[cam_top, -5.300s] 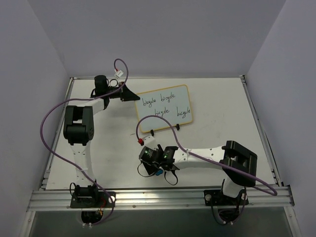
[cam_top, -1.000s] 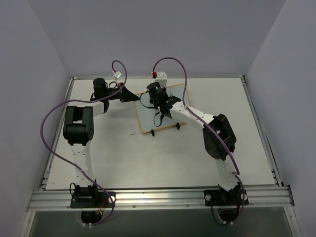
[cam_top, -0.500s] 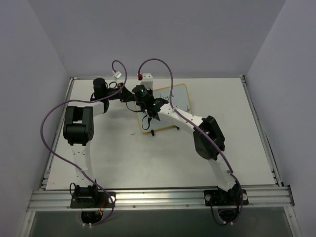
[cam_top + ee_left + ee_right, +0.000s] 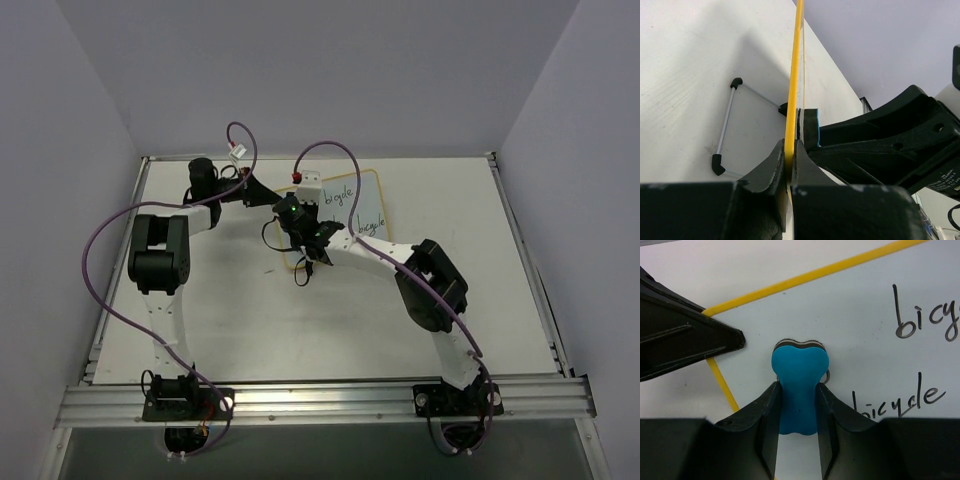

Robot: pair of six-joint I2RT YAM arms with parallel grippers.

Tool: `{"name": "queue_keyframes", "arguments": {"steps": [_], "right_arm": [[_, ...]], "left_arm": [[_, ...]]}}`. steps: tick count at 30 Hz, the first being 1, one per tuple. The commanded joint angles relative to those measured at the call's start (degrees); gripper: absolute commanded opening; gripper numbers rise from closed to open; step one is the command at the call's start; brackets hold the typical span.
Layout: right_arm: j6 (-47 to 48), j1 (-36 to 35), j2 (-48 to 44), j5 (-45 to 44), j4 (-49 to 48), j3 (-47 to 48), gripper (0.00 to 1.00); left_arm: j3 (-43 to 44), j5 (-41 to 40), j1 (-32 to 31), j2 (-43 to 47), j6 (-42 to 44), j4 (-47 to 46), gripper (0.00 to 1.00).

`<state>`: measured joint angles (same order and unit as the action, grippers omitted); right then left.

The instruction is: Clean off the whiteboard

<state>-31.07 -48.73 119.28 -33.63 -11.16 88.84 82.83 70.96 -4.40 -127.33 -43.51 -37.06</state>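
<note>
Whiteboard [image 4: 362,203] (white, yellow rim): left gripper [image 4: 790,150] clamps its left edge; right gripper [image 4: 797,391] pinches blue bone-shaped eraser [image 4: 800,365] on its face.

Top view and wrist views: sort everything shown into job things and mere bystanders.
Job:
whiteboard, words on it
eraser, pressed on the board
right claw, shut on the eraser
left claw, clamping the board's yellow rim

Bystanders:
table
purple cables
</note>
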Motion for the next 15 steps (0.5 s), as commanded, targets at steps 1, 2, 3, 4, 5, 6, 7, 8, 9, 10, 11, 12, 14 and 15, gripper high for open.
{"name": "queue_keyframes", "arguments": {"steps": [1, 2, 3, 4, 5, 6, 7, 8, 9, 10, 11, 12, 14, 15], "right_arm": [[-2.2, 1.5, -0.1, -0.1, 5.4, -4.3, 0.00], [-2.2, 2.0, -0.5, 0.0, 5.4, -5.4, 0.00], [-2.2, 2.8, -1.2, 0.2, 5.4, -6.3, 0.00], [-2.2, 3.4, -1.7, 0.5, 5.1, -7.2, 0.00], [-2.2, 4.2, -2.1, 0.8, 4.7, -9.1, 0.00], [-2.0, 5.5, -2.6, 1.6, 3.5, -10.2, 0.00], [-1.9, 6.1, -3.3, 1.7, 3.0, -11.1, 0.00], [-1.3, 6.9, -3.6, 1.8, 2.5, -12.5, 0.00], [-0.8, 8.2, -3.8, 2.0, 1.9, -12.9, 0.00], [-0.4, 8.9, -3.7, 2.1, 2.0, -12.9, 0.00], [0.2, 9.6, -3.8, 2.1, 2.3, -12.8, 0.00], [0.6, 10.1, -3.8, 2.2, 2.2, -12.7, 0.00], [1.4, 11.3, -4.3, 3.5, 1.8, -12.6, 0.00], [1.7, 11.3, -4.7, 3.8, 2.0, -11.7, 0.00]], "left_arm": [[-0.3, 3.9, -0.3, 1.0, 3.0, -3.6, 0.02], [-0.3, 3.9, -0.3, 1.1, 3.0, -3.6, 0.02], [-0.3, 3.9, -0.3, 1.2, 3.0, -3.6, 0.02], [-0.4, 4.0, -0.3, 1.2, 3.0, -3.6, 0.02], [-0.4, 4.0, -0.3, 1.2, 3.0, -3.5, 0.02], [-0.5, 4.0, -0.3, 1.2, 3.0, -3.6, 0.02], [-0.4, 4.2, -0.3, 1.2, 3.0, -3.7, 0.02], [-0.5, 4.1, -0.4, 1.2, 3.0, -3.6, 0.02], [-0.5, 4.1, -0.4, 1.2, 3.0, -3.6, 0.02], [-0.5, 4.2, -0.5, 1.3, 3.0, -3.7, 0.02], [-0.5, 4.3, -0.6, 1.2, 3.0, -3.6, 0.02], [-0.5, 4.3, -0.6, 1.3, 3.0, -3.6, 0.02], [-0.5, 4.3, -0.7, 1.3, 3.0, -3.7, 0.02], [-0.5, 4.3, -0.7, 1.3, 3.0, -3.6, 0.02]]}}
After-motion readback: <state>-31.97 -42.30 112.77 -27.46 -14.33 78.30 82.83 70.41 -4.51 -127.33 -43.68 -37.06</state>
